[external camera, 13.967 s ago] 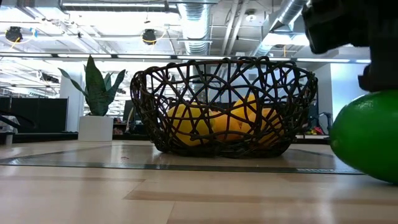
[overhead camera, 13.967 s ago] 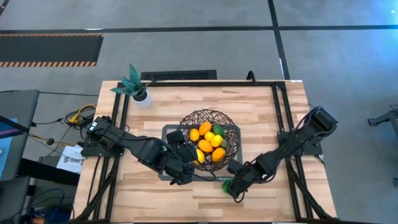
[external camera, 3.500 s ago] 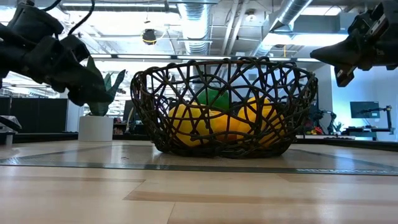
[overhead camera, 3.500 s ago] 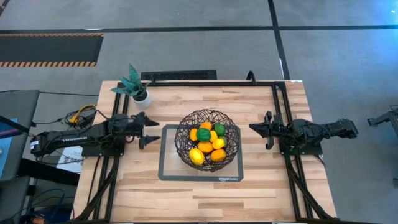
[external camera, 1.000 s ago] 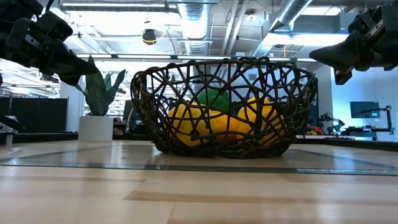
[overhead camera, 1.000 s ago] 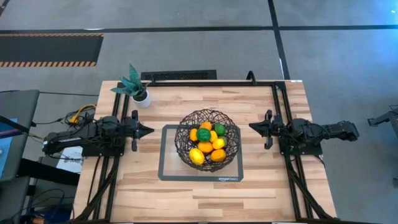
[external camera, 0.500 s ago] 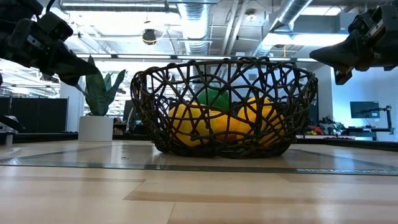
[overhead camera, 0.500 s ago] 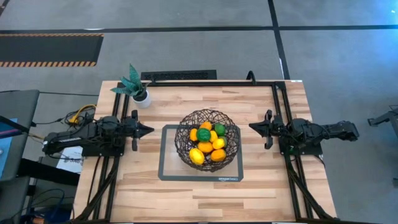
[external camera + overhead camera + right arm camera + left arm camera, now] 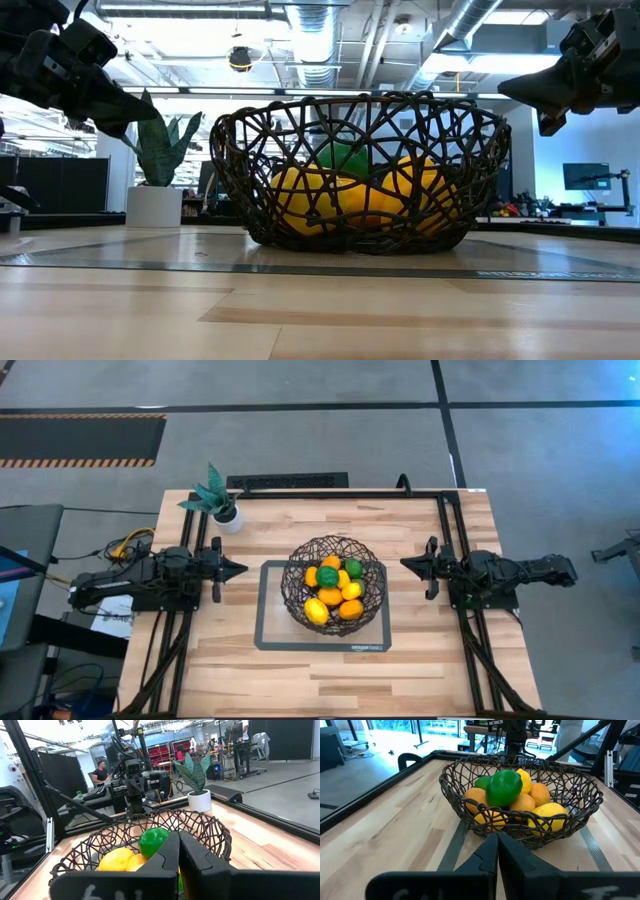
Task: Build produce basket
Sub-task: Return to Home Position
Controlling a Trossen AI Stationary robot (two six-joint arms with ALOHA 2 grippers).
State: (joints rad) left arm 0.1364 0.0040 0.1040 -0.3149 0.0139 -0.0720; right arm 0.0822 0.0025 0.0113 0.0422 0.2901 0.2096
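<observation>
As the fruit (image 9: 330, 596) sits heaped in the basket (image 9: 335, 547) on the mat (image 9: 270, 638) in the middle of the bench (image 9: 300, 675), I judge the job done, so both arms rest at opposite edges. Left tool (image 9: 234, 570) and right tool (image 9: 407, 564) point at it, fingers pressed together, gripping nothing.

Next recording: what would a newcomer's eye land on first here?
The wire basket sits in the middle of the table on a grey-framed mat, heaped with orange, yellow and green fruit. The left pincer and right pincer hang shut and empty at the table's sides, pointing at it. A potted plant stands at a back corner.
</observation>
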